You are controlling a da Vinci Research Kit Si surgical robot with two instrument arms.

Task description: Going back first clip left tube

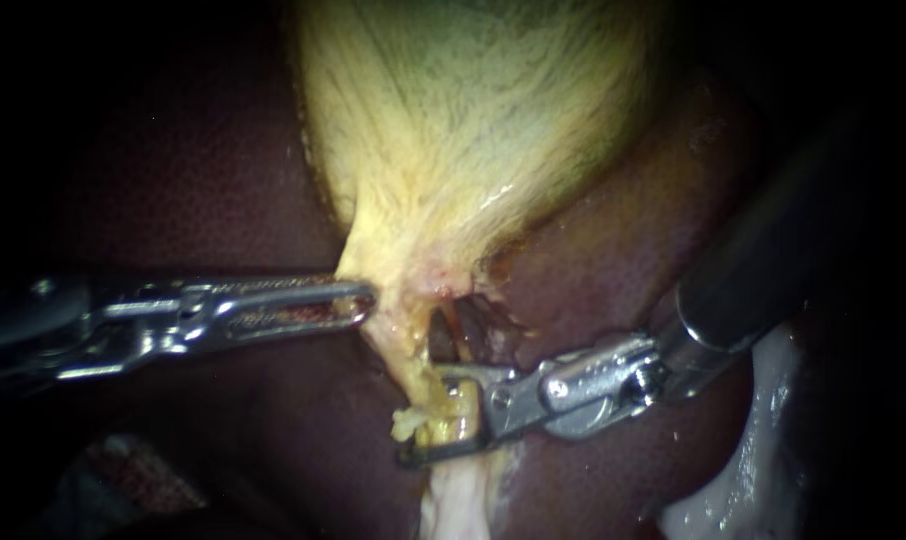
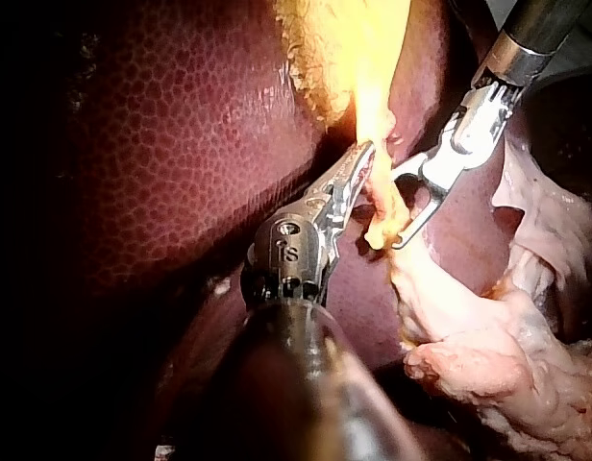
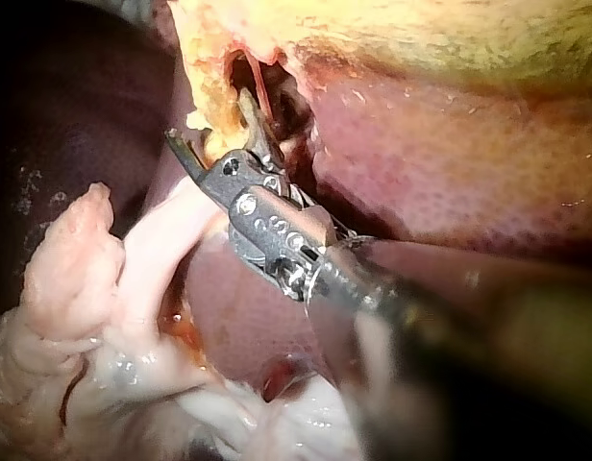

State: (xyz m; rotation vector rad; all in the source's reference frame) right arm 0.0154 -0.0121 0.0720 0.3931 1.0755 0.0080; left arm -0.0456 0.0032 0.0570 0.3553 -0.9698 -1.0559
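Tube of interest: the left tube [image 1: 408, 360], a yellowish strand, descends from the neck of the gallbladder [image 1: 473, 120] beside a dark window [image 1: 458, 330] in the tissue. The right instrument [image 1: 425, 415] straddles its lower part with jaws parted, one on each side and a gap showing, so nothing is clamped. The left instrument [image 1: 365, 298] lies level, its jaws closed on the edge of the gallbladder neck. Dark red liver [image 1: 203, 170] surrounds the field; pale tissue [image 1: 458, 500] continues below the tube
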